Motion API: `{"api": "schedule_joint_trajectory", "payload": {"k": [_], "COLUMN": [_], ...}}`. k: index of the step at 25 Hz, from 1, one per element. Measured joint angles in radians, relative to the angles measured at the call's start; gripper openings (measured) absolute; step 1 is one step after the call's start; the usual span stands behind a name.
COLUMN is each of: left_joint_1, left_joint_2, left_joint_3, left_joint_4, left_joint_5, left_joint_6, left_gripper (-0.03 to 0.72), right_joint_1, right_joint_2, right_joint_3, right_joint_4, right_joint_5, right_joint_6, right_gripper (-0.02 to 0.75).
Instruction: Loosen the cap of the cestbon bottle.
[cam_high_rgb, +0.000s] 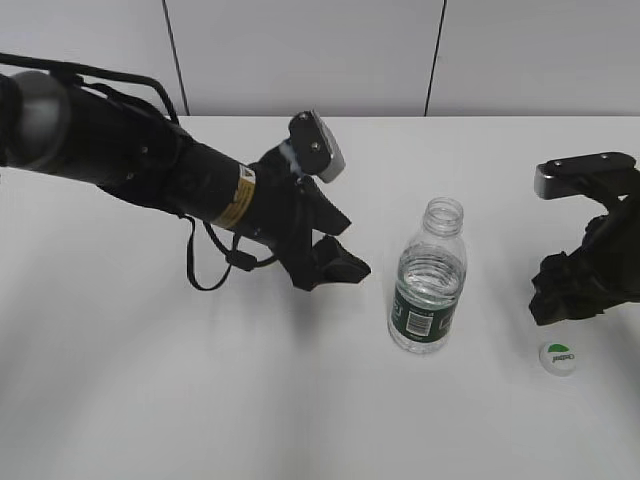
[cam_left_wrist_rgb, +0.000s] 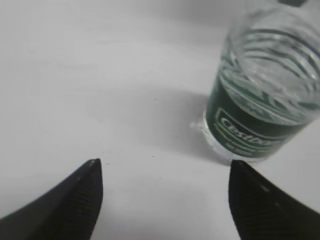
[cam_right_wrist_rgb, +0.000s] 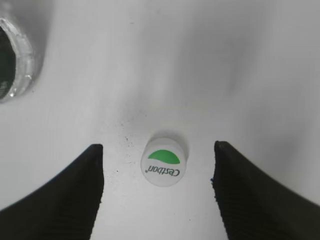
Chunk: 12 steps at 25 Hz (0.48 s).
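The cap is already off: it lies flat on the white bench, logo side up, lower right of the exterior view, well apart from the cestbon bottle, which stands upright w/ bare open neck just right of frame centre, long axis vertical. Key relation: cap sits just below the right hand in the ext. view; in the right wrist view the cap is centred between the two fingers, untouched, gap on both sides, so right hand is spread wide and empty. Left hand is left of the bottle, near but not touching; the left wrist view shows both fingers wide apart, nothing between them, bottle at upper right of that frame. Right arm is nearer the cap, left arm nearer the bottle. Count: 1 bottle, 1 cap, 2 hands. Judgement: loosening looks done; any next move on the cap is a straight drop-and-close by the right.
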Motion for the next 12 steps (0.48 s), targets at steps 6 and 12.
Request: {"api": "schedule_joint_trajectory", "payload": {"k": [6,12], "left_joint_1": [0.01,0.01], "left_joint_2": [-0.096,-0.184], "left_joint_3": [0.04,0.107], "left_joint_4": [0.003,-0.064], "left_joint_5": [0.199,0.45], "left_joint_6": [-0.08,-0.121], "left_gripper": [0.594,0.594], "right_joint_1": [0.0,0.0], "right_joint_2": [-0.084,-0.165], "right_joint_3": [0.0,0.0], "right_joint_4": [0.001,0.002], "right_joint_5": [0.021,0.079], "right_joint_6": [0.003,0.022], "right_gripper": [0.518,0.518]}}
